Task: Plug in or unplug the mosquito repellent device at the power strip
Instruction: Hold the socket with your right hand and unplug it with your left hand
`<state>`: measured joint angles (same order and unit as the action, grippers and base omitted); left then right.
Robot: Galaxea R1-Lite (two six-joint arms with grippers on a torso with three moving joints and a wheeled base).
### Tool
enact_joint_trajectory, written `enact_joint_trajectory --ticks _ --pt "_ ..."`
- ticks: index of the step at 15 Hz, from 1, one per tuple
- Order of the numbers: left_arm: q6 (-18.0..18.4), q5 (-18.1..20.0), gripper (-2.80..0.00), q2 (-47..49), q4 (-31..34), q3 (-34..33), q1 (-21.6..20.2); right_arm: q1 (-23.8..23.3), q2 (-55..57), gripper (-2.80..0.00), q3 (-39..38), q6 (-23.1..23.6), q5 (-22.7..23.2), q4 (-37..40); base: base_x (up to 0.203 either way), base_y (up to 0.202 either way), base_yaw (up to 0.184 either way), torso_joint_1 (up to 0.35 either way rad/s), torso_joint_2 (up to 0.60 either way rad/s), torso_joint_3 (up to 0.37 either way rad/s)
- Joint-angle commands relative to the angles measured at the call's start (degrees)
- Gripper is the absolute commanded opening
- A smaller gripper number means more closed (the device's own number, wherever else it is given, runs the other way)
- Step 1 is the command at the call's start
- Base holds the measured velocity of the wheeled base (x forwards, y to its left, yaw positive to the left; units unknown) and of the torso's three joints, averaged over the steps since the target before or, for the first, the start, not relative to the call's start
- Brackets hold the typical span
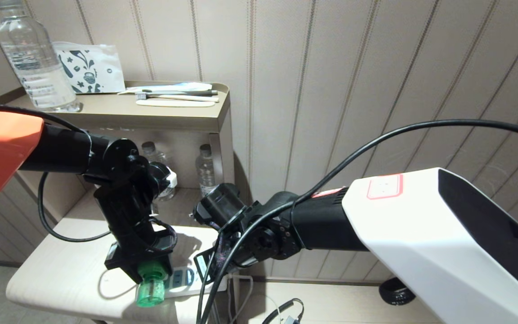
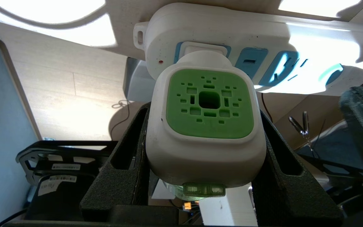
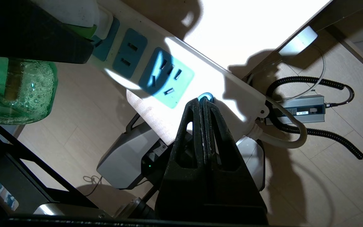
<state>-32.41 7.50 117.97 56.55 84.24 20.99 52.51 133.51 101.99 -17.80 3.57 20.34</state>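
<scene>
Green-faced mosquito repellent device (image 2: 205,126) pinched between left gripper (image 2: 205,164) fingers, seated in end socket of power strip (image 2: 295,41). Right gripper (image 3: 204,105) pressed together, tips on strip. Risk: skewed pull drags strip off table edge.

We see the mosquito repellent device (image 2: 205,126) as smooth matt white plastic with a matt green perforated face, over a translucent green bottle (image 3: 17,90) at the left of the right wrist frame. The power strip (image 2: 295,34) looks like glossy white plastic on a pale wood-grain table (image 1: 65,274). The left gripper (image 2: 205,176) fingers (image 2: 121,176) look rough, grainy black.
</scene>
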Motion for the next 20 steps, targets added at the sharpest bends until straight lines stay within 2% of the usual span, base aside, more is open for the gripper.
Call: enact_joint_trajectory --ticks 1,20 --pt "-0.2 0.0 -2.8 0.5 0.3 0.0 0.0 0.5 0.1 -2.8 0.0 0.1 0.0 0.1 0.0 0.0 0.0 0.0 0.0 0.0" --pt "-0.3 0.0 -2.8 0.2 0.3 1.3 0.0 0.7 5.9 -2.8 1.1 -0.4 0.2 0.0 0.0 0.0 0.0 0.0 0.0 0.0"
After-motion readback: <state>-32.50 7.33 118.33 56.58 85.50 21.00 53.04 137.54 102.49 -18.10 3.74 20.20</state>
